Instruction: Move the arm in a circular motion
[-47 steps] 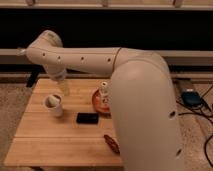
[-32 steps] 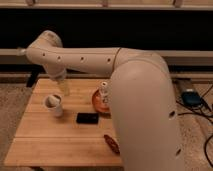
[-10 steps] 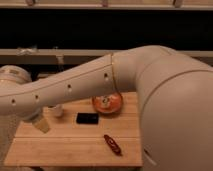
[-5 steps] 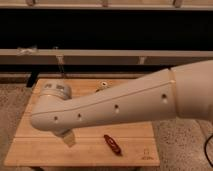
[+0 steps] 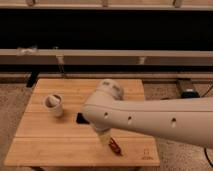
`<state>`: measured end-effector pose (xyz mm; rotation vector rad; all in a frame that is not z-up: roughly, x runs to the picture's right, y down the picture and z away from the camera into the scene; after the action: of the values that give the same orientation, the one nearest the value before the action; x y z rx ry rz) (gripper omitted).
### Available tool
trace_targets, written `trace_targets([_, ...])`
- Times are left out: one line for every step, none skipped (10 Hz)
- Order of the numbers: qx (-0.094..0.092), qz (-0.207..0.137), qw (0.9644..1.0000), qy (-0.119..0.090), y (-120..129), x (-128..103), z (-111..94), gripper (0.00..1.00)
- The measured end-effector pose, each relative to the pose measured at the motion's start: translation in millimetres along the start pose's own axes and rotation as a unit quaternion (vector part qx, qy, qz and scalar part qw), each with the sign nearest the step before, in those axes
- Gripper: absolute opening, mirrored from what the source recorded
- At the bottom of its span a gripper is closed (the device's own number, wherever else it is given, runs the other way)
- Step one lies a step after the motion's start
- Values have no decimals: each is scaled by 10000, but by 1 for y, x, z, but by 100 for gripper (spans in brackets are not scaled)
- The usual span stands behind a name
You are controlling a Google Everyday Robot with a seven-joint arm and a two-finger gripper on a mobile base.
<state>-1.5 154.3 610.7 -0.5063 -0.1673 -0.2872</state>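
You are seeing the thick cream-white tubular arm (image 5: 150,117) reaching in from the right over the light wooden desk (image 5: 45,145), its pale tapered hand (image 5: 104,139) pointing down just beside a small red object (image 5: 116,146). A white cup (image 5: 54,104) is standing at the left; a flat black item (image 5: 80,118) is lying partly behind the arm.

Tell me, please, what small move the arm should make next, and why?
Probably sweep the arm along a level arc to the picture's left: its gripper points down, well above the wooden table, just beside the red object, so dipping risks a knock.
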Motion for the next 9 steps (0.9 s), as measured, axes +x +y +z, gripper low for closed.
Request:
trace_targets([-50,211,9998,32,-6,27,2,80])
trace_targets([-93,366,9993,76,-13,49,4,80])
trace_targets([-156,546,9983,125,-23,75,6,80])
trace_targets([-206,701,9972,169,-41,100,9,80])
trace_targets([-262,806,9962,223,-55,118,12,80])
trace_targets([-274,874,9954,281,-73,132,12,80])
trace_targets([-283,918,9946,380,-99,145,11,80])
trace_targets([-293,934,9942,439,-113,149,9,80])
trace_targets([-275,913,9941,515,-132,148,6,80])
